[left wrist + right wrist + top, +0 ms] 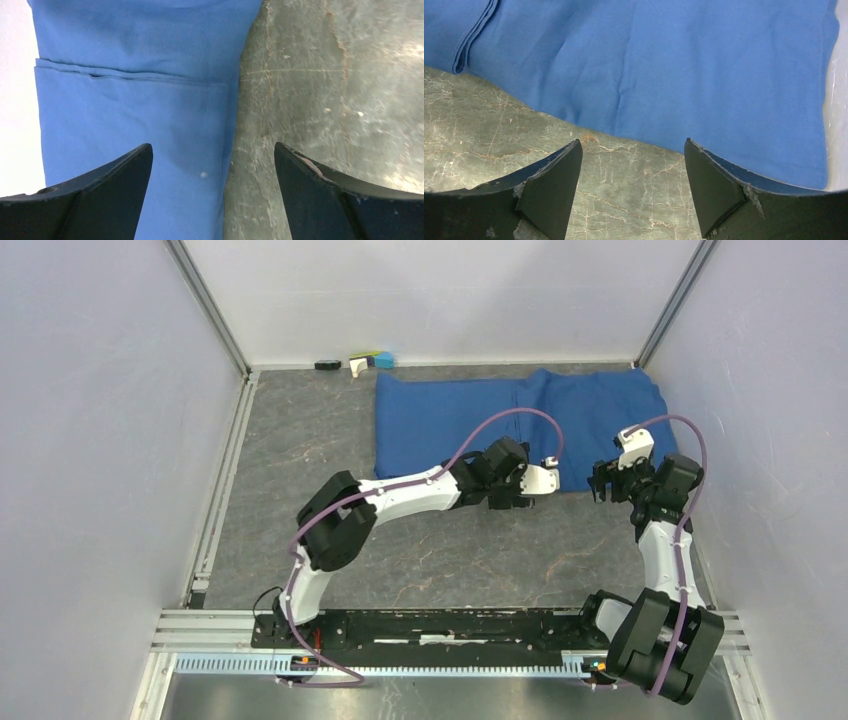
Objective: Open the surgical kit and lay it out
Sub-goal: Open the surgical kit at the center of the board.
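Observation:
Of the surgical kit only the large blue cloth wrap (pixel 470 420) shows, lying flat at the far right of the table, with a folded seam (pixel 130 76) across it. My left gripper (pixel 530 495) hovers over the cloth's near edge. It is open, one finger above the cloth (pixel 135 110) and the other above bare table, nothing between them (pixel 212 150). My right gripper (pixel 603 483) is by the near right part of the cloth (pixel 674 65). It is open and empty too, with grey table between its fingertips (pixel 633 145).
A small black item (pixel 327 365) and a white, yellow and teal object (pixel 372 362) lie against the back wall. A metal rail (pixel 222 490) runs along the left side. White walls close in left, right and behind; the cloth's right edge is near the right wall.

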Controlling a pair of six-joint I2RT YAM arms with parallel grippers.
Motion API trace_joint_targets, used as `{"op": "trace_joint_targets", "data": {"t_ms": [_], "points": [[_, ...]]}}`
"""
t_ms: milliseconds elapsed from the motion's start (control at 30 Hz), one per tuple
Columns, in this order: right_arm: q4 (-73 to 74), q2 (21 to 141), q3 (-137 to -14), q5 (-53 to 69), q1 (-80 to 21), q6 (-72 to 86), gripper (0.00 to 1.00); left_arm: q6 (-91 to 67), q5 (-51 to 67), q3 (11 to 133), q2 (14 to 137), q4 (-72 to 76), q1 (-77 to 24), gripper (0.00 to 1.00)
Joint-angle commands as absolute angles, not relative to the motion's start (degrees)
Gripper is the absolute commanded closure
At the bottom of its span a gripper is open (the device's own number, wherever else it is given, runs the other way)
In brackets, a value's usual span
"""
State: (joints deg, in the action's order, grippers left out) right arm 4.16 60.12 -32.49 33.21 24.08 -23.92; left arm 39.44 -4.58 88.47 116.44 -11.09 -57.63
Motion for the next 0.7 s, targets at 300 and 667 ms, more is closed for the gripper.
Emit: {"op": "trace_joint_targets", "data": {"t_ms": [300, 667], "points": [[4.27, 61.96, -32.85, 37.00, 27.72, -25.02, 0.20, 41.36, -9.64, 97.73, 121.59, -13.46, -57.97, 0.38], [4.56, 62.85, -32.78, 38.50, 28.47, -24.79, 0.20, 39.29, -10.79, 94.94, 118.93, -12.25, -57.44, 0.97]]}}
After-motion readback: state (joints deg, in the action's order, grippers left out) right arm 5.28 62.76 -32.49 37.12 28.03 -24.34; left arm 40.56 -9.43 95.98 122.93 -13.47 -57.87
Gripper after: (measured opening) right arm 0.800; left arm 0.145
